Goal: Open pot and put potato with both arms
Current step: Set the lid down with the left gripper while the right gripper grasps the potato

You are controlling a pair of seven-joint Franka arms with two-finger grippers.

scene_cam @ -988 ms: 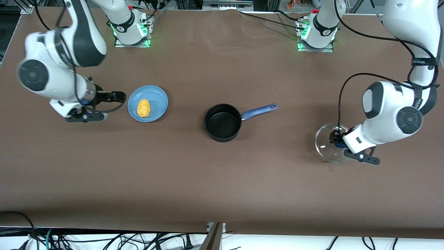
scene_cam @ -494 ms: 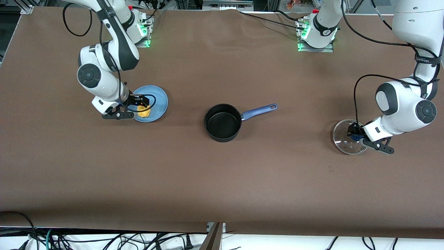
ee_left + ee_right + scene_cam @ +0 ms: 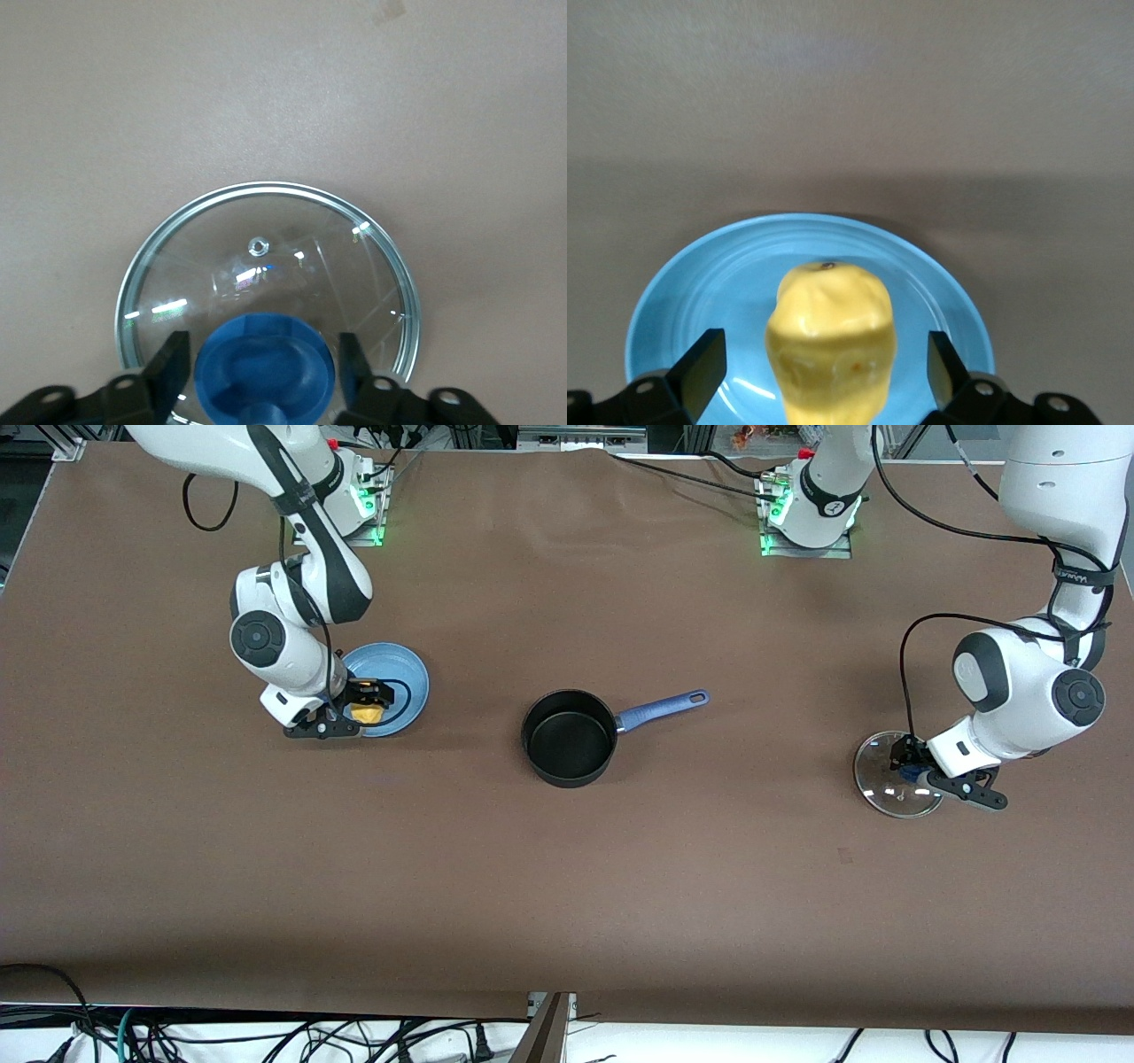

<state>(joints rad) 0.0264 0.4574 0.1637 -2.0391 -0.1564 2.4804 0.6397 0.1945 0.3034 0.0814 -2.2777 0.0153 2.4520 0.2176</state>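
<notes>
I am seeing the potato (image 3: pixel 830 341), a lumpy yellow oval, sitting on the blue plate (image 3: pixel 409 676) toward the right arm's end of the table. The right gripper (image 3: pixel 365 701) is straddling it, fingers (image 3: pixel 700 367) apart, not touching. The pot (image 3: pixel 570 738) is standing open mid-table. The left gripper (image 3: pixel 905 764) is flanking the lid's (image 3: pixel 266 257) blue knob (image 3: pixel 264 372), fingers apart; the lid is lying toward the left arm's end.

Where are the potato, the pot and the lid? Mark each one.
potato (image 3: pixel 830 341): right wrist view, on the middle of its yellow skin.
pot (image 3: pixel 570 740): front view, on its black inner floor.
lid (image 3: pixel 266 257): left wrist view, on the clear glass above the blue knob.
</notes>
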